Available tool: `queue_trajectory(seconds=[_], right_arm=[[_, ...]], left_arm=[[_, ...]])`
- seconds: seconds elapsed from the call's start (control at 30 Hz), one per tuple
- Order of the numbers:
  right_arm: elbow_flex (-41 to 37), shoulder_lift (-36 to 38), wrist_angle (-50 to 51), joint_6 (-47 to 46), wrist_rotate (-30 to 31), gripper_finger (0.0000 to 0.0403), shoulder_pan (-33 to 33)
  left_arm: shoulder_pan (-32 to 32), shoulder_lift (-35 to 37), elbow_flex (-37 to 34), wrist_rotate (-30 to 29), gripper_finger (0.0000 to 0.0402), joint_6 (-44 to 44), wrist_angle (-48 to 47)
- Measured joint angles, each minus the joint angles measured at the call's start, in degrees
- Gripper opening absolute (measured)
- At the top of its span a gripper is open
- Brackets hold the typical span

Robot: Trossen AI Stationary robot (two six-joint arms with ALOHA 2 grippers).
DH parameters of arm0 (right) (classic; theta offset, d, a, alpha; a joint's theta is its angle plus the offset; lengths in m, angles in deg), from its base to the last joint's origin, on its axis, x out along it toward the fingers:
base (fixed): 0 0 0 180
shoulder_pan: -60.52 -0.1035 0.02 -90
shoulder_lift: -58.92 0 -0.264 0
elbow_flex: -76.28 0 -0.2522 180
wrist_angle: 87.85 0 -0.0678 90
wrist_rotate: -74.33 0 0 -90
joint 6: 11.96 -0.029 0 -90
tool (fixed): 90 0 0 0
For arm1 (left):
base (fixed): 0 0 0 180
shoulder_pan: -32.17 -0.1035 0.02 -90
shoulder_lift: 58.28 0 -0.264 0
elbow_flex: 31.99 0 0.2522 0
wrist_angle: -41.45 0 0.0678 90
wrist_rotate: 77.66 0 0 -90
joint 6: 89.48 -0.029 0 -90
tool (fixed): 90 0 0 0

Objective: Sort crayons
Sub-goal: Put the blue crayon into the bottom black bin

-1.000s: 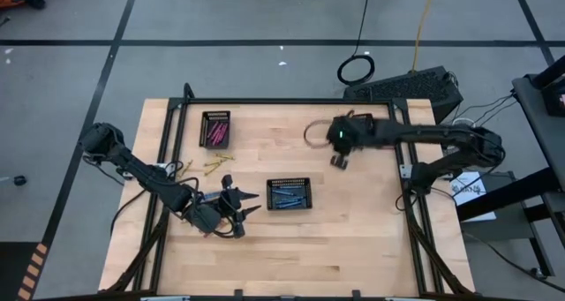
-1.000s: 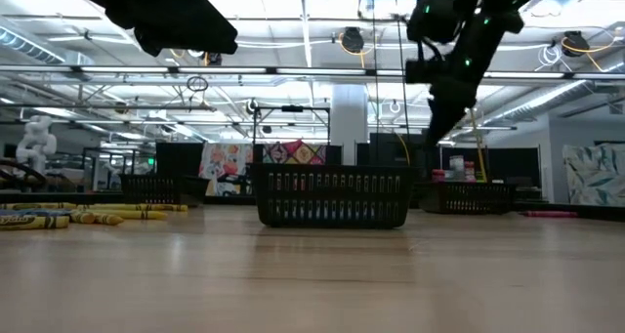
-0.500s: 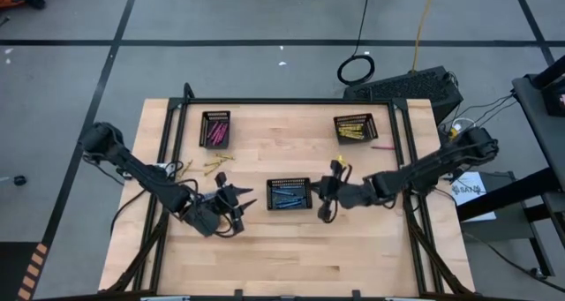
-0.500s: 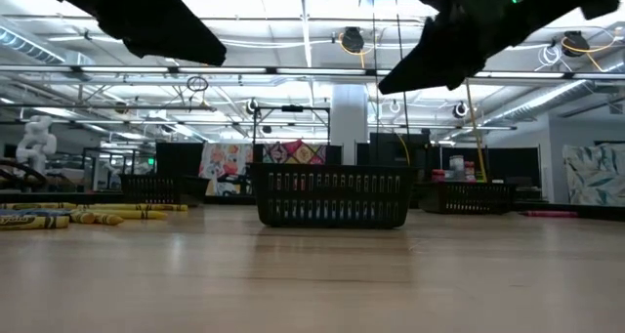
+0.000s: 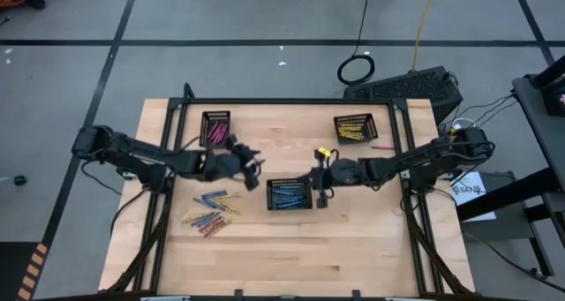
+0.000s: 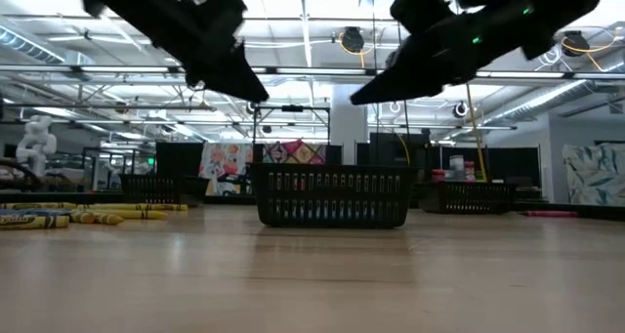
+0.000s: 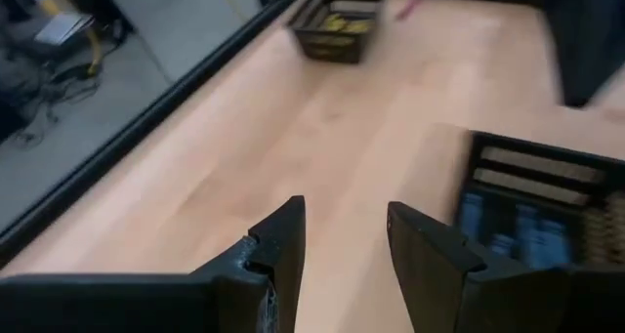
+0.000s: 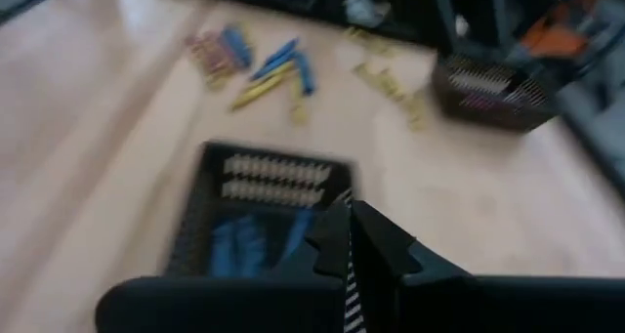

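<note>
Loose crayons [image 5: 210,214] in blue, yellow and red lie flat on the table left of the middle black mesh tray [image 5: 290,195], which holds blue crayons [image 8: 249,243]. A few yellow crayons [image 8: 389,79] lie farther back. My left gripper [image 7: 344,237] hovers open and empty above the table, off the blue tray's far left corner [image 5: 253,170]. My right gripper [image 8: 347,230] hangs shut above the tray's right end [image 5: 320,193], with nothing between its fingers. Both hang well above the table in the low view, left [image 6: 256,94] and right [image 6: 361,99].
A tray with pink crayons [image 5: 215,129] stands at the far left and one with yellow crayons [image 5: 353,127] at the far right. A single pink crayon [image 5: 381,146] lies on the table beside the yellow tray. Bare wood lies toward the near edge.
My left gripper has swung from over the loose crayons toward the far edge, to the blue tray's far left corner, uncovering the pile. My right gripper has come from the yellow tray toward the near edge to the blue tray's right end, tipping from pointing down toward level.
</note>
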Motion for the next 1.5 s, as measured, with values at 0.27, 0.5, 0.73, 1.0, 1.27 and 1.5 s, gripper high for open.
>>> queue_trajectory(seconds=[0.27,0.5,0.73,1.0,1.27,1.5], right_arm=[[-0.62,-0.83,-8.54,16.75,-2.59,0.0,8.24],[-0.62,-0.83,-9.76,20.68,-18.96,0.0,18.13],[-0.6,-0.83,-14.69,10.7,-22.4,0.0,21.2],[-0.6,-0.54,-16.18,8.05,-22.45,0.0,20.12],[-0.57,2.22,-12.98,3.3,-22.49,0.0,18.08],[-0.57,2.82,-9.13,3.01,-22.45,0.0,14.74]], left_arm=[[-9.06,0.9,3.57,17.24,0.0146,-8.33,-9.43],[-3.92,0.87,14.85,22.94,0.0146,10.87,-49.94],[8.28,1.54,12.14,21.42,0.0146,40.69,-70.72],[22.78,1.51,5.44,19.74,0.0146,57.72,-65.93],[32.26,1.29,4.62,22.36,0.0146,47.91,-65.05],[32.91,0.96,1.24,23.62,0.0146,41.23,-63.68]])
